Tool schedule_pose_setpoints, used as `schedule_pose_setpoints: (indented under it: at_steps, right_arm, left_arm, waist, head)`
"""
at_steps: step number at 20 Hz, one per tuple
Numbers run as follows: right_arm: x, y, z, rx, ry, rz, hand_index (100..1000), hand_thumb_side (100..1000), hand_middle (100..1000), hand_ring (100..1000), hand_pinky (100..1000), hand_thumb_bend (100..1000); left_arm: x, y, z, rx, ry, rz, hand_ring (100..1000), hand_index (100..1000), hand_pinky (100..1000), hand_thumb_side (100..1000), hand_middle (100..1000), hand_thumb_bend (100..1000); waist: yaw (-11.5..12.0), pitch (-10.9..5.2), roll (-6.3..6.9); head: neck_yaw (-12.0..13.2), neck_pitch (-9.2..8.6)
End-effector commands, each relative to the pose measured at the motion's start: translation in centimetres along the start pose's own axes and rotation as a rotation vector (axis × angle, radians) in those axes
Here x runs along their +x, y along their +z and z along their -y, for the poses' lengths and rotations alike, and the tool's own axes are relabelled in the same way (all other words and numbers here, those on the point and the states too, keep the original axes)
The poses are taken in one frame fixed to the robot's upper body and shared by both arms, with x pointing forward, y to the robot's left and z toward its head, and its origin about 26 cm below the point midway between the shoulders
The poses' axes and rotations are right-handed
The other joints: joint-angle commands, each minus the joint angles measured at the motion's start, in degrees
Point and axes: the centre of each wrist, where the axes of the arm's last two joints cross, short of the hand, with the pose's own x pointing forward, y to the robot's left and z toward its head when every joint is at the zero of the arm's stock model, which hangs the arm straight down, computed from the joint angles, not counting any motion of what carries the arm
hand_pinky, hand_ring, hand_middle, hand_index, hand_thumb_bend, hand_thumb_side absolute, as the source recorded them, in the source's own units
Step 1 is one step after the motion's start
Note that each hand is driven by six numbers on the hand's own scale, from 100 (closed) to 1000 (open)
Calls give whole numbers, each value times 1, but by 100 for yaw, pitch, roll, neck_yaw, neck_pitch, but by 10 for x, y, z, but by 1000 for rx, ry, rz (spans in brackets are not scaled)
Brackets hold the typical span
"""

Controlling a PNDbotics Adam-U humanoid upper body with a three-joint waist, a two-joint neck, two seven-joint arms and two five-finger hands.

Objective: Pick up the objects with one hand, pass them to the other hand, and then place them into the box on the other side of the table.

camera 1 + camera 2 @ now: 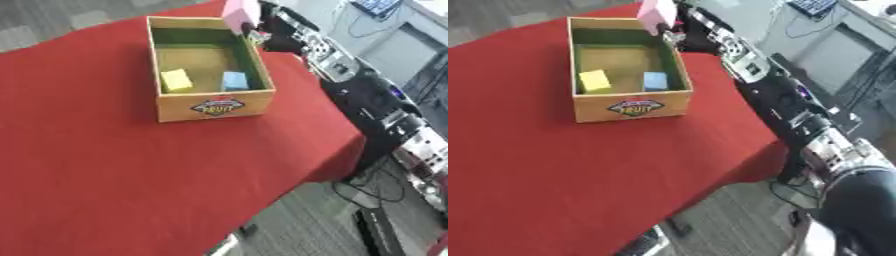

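We see an open wooden box (213, 107) with a fruit label standing on the red-covered desk (131, 175). Inside it lie a yellow cube (176, 80) and a blue cube (234, 80), apart from each other. Our right hand (267, 31), black, is at the box's far right corner, pinching a pink block (241, 15) above the rim. Our left hand does not show.

My right hand (269, 31) holds a pink block (241, 14) over the far right corner of the wooden box (215, 106). Fingers not clear. Box sits near the desk's (105, 175) far right edge; yellow block (176, 80) and blue block (234, 80) lie inside, apart.
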Motion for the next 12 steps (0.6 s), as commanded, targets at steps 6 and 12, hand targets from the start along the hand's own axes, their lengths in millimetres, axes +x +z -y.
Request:
schedule_pose_setpoints:
  at_steps: [6,12]
  right_arm:
    - [5,-2,15,38,120,48,882,316,692,1000,861,100]
    - [5,-2,16,99,167,83,990,244,848,1000,958,100]
  left_arm:
    - [-7,3,-12,40,-39,-12,685,840,774,616,636,800]
    - [-7,4,-11,41,-42,-15,685,840,775,613,636,799]
  waist:
    - [18,-65,-43]
    - [38,-55,-54]
  head:
    - [-7,-75]
    - [-26,-52]
